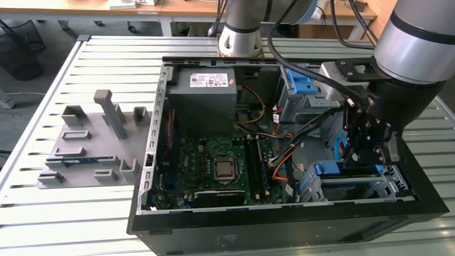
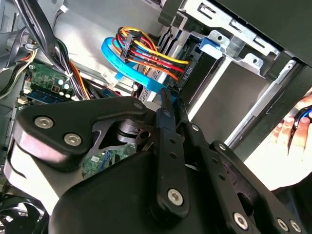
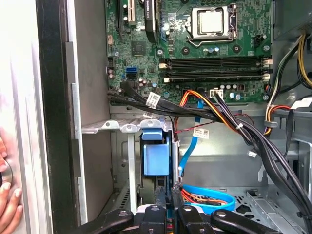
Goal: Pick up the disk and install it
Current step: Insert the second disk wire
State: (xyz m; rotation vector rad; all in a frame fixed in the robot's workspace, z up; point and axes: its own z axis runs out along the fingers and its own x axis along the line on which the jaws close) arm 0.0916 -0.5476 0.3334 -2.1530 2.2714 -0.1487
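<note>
Disk | edge-on in drive cage, I judge part-seated | jaws pinching its rear edge | I'd push straight, square to cage.

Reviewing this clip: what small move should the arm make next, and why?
Probably a short, slow push straight into the grey metal drive bay. The tool sits right at the disk in its blue plastic carrier frame, which looks only partly seated, and the bundled black and orange cables run close by.

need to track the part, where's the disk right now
In the exterior view the disk sits in the drive cage at the case's right front corner, right under the gripper.
</note>
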